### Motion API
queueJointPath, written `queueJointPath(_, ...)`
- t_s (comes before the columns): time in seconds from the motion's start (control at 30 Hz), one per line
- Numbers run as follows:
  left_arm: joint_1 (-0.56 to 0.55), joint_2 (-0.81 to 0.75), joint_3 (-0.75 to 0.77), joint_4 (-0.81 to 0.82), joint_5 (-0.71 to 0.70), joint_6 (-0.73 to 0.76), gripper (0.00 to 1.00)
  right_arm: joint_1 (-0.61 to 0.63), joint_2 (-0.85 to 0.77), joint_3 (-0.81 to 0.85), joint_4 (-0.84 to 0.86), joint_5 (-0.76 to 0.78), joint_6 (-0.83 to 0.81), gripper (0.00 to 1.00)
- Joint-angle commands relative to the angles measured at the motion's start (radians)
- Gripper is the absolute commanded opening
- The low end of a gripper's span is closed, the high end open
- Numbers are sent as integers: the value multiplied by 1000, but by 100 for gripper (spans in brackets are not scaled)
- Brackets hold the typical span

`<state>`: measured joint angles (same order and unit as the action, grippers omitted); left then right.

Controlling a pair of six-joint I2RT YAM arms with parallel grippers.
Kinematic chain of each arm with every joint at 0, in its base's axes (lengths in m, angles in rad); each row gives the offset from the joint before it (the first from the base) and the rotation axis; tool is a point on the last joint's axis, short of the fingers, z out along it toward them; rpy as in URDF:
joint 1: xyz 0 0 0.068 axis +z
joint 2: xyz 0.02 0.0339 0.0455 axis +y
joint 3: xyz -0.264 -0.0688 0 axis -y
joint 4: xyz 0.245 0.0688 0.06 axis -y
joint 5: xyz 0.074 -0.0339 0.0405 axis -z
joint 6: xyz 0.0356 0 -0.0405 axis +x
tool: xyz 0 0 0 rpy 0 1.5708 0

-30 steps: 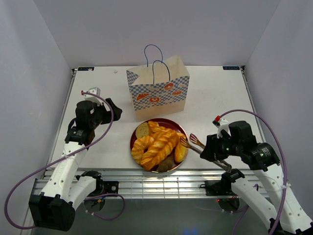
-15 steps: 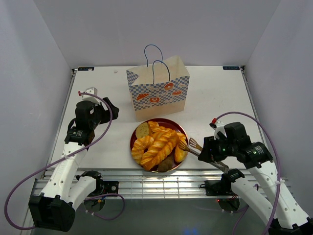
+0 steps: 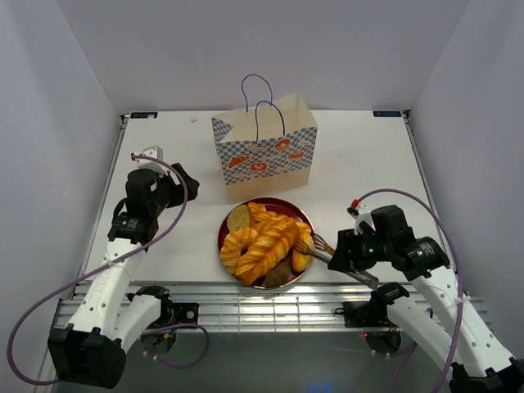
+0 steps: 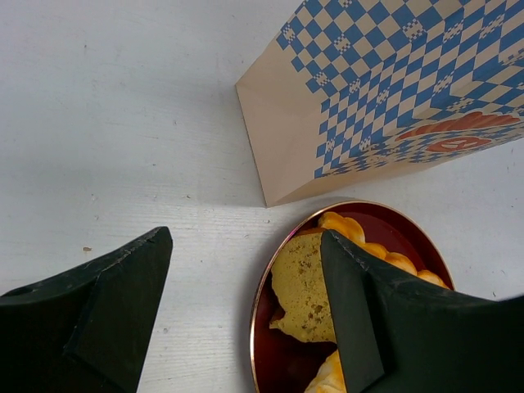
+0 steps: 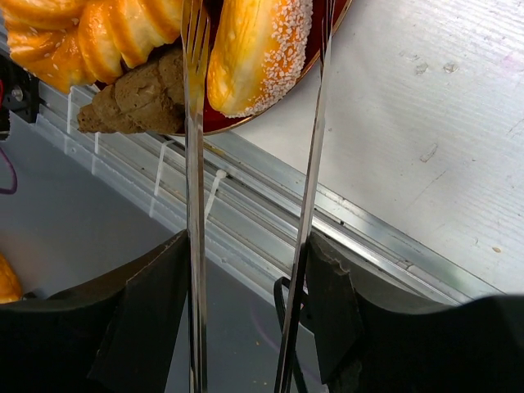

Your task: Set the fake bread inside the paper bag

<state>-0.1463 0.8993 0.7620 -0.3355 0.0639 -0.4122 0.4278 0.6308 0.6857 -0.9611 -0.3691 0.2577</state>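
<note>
The fake bread (image 3: 266, 241) is a pile of glossy golden twists on a dark red plate (image 3: 225, 233), with a round tan slice (image 3: 238, 218) at its back left. The paper bag (image 3: 266, 155) stands upright just behind the plate. My right gripper (image 3: 347, 252) holds metal tongs (image 3: 322, 245). In the right wrist view the spread tong arms (image 5: 193, 164) straddle a sugared oval pastry (image 5: 258, 49) at the plate's right edge, beside a brown piece (image 5: 139, 98). My left gripper (image 3: 187, 182) is open and empty, left of the bag; its wrist view shows the bag (image 4: 393, 90) and the slice (image 4: 307, 286).
The plate's rim (image 4: 262, 303) lies near the table's front edge. A metal rail (image 5: 344, 221) runs along that edge under the tongs. White enclosure walls stand at the left, right and back of the table.
My right arm has moved down a little with the tongs, keeping their tips at the pastry at the plate's right edge. The left arm has barely shifted.
</note>
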Motion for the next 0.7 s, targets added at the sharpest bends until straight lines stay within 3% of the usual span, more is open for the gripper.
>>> queueJointPath(0.0, -4, -28, 17, 18, 5, -5, 83, 6, 6, -6, 59, -34, 11, 61)
queueJointPath(0.1, -4, -25, 19, 16, 8, -4, 81, 8, 13, -6, 61, -33, 11, 61)
queueJointPath(0.43, -4, -30, 14, 20, 1, -11, 81, 6, 30, 93, 15, -1, -3, 40)
queueJointPath(0.67, -4, -34, 13, 23, 5, -14, 81, 6, 43, 176, -7, 24, -3, 37)
